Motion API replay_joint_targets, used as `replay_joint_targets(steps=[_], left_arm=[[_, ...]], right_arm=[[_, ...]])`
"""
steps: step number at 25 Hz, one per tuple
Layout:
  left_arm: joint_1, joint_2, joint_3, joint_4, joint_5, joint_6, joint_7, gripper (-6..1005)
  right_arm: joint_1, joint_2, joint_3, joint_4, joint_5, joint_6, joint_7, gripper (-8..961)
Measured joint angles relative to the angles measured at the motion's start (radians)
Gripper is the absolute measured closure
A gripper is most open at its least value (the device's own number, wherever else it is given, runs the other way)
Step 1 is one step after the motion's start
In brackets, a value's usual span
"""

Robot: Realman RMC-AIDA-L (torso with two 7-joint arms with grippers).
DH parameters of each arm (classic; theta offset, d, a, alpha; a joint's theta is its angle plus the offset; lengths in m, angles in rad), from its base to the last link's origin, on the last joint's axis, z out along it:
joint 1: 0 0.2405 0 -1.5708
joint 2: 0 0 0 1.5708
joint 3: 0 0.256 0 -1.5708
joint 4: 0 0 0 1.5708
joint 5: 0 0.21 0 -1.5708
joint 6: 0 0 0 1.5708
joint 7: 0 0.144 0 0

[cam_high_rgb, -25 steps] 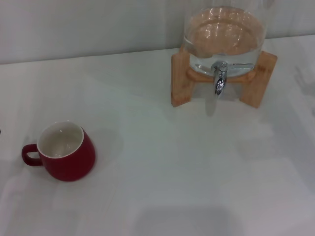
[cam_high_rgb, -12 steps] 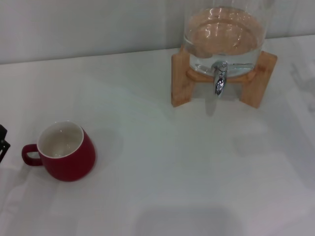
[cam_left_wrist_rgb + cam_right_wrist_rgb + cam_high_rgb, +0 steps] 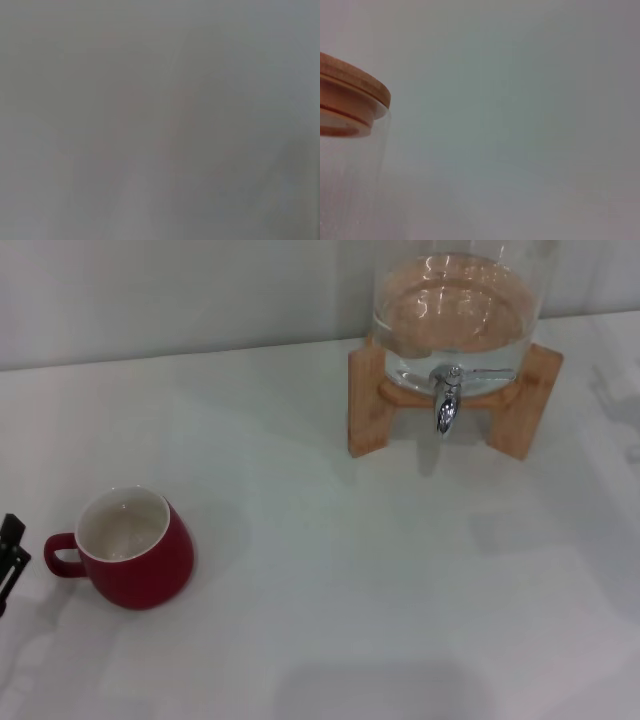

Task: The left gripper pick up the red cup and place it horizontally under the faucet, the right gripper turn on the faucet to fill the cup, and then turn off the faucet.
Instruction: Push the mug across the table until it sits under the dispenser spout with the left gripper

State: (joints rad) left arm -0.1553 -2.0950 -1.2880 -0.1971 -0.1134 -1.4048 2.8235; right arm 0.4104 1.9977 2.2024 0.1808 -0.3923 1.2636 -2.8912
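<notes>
We find the red cup (image 3: 133, 549) upright on the white table (image 3: 330, 570), near left, its loop handle pointing left and its white inside glossy. The left gripper (image 3: 9, 558) shows only as a black tip at the left edge, just beside that handle; we cannot tell how its fingers stand. The chrome faucet (image 3: 446, 400) sits far right on a clear glass dispenser (image 3: 455, 312) in a wooden stand (image 3: 367, 400), well apart from the cup. The right wrist view shows a wooden lid (image 3: 351, 85).
</notes>
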Motion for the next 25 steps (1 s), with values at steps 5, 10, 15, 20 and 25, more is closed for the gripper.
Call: replay_joint_targets(steps=[5,10,15,20,25], left_arm=[[0.008,0.000,0.018,0.006,-0.001,0.004,0.000,110],[0.011,-0.001,0.028,0.009,0.000,0.011,0.001,110],[0.020,0.000,0.031,0.010,0.000,0.016,0.001,110],[0.025,0.000,0.049,0.010,0.002,0.041,0.000,109],[0.025,-0.001,0.059,0.010,0.001,0.055,-0.001,109]], right_arm=[[0.013,-0.001,0.000,0.000,0.001,-0.011,-0.008,337],[0.016,-0.001,0.000,0.008,0.001,-0.025,-0.008,337],[0.019,-0.001,0.000,0.014,0.001,-0.037,-0.009,337],[0.020,-0.001,0.000,0.019,0.001,-0.037,-0.009,336],[0.021,0.000,0.000,0.023,0.001,-0.037,-0.009,336]])
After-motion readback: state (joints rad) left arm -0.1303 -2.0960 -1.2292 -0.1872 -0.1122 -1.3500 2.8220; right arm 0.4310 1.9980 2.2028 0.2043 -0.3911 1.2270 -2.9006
